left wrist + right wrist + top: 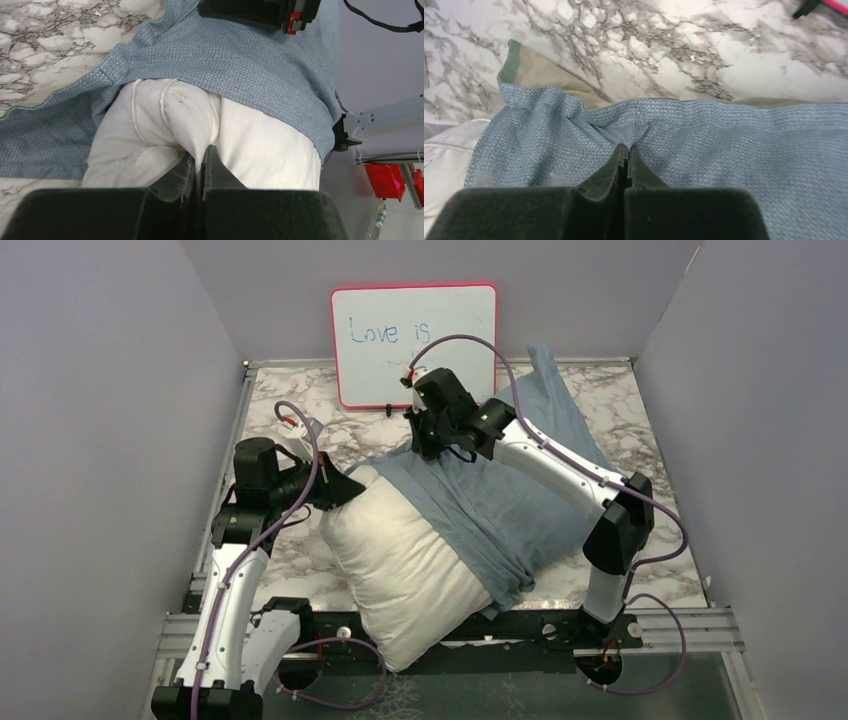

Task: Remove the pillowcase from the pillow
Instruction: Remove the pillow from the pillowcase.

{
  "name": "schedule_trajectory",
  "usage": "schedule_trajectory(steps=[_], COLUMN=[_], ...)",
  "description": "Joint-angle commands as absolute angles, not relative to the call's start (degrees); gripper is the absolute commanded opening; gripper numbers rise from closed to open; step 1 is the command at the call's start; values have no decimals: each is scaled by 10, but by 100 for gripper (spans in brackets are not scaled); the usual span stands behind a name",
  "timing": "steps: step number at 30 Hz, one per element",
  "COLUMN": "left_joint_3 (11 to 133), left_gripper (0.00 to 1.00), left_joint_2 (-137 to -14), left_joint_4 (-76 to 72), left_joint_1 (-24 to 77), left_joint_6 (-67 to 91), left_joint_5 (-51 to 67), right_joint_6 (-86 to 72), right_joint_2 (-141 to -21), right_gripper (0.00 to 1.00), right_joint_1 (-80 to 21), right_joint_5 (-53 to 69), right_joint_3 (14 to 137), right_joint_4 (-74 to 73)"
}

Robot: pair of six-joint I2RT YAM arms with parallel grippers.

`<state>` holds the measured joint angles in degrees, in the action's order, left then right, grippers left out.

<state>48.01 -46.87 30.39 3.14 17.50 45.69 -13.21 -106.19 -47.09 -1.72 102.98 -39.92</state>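
Observation:
The white pillow [395, 570] lies slanted across the table, its near corner hanging over the front rail. The blue-grey pillowcase [510, 500] still covers its far right half and trails toward the back right. My left gripper [345, 487] is at the pillow's bare left end, shut on a fold of white pillow fabric [170, 115] in my left gripper [202, 150]. My right gripper [425, 447] is at the pillowcase's far edge. In the right wrist view my right gripper [625, 148] is shut on the pillowcase [724, 145], creases running to its tips; a tan and olive hem [539, 72] shows.
A red-framed whiteboard [413, 343] leans against the back wall. The marble tabletop [290, 415] shows to the left and behind the pillow. Grey walls close in both sides. A metal rail [690, 625] runs along the near edge by the arm bases.

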Motion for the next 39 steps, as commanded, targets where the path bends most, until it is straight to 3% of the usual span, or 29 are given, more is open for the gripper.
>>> schedule_trajectory(steps=[1, 5, 16, 18, 20, 22, 25, 29, 33, 39], left_joint_3=[471, 462, 449, 442, 423, 405, 364, 341, 336, 334], left_gripper=[0, 0, 0, 0, 0, 0, 0, 0, 0, 0], left_joint_2=[-446, -431, -420, -423, -422, -418, -405, -406, -396, -378], left_joint_4=[288, 295, 313, 311, 288, 256, 187, 142, 131, 126], left_joint_1=[36, 37, 36, 36, 36, 36, 37, 36, 36, 36], left_joint_6=[204, 203, 135, 134, 146, 155, 178, 188, 192, 194], left_joint_5=[477, 460, 423, 431, 442, 464, 505, 546, 549, 545], right_joint_6=[-125, -123, -129, -129, -130, -123, -144, -132, -106, -77], right_joint_2=[-1013, -994, -974, -980, -991, -992, -976, -995, -1061, -1162], right_gripper=[1, 1, 1, 1, 1, 7, 27, 56, 65, 67], right_joint_1=[-472, -448, -390, -386, -386, -386, -391, -419, -435, -457], right_joint_5=[-156, -227, -250, -224, -124, 13, 161, 156, 115, 9], right_joint_3=[1024, 1027, 1059, 1075, 1104, 1108, 1064, 1056, 1116, 1192], right_joint_4=[-390, -393, -412, -423, -455, -460, -414, -418, -484, -548])
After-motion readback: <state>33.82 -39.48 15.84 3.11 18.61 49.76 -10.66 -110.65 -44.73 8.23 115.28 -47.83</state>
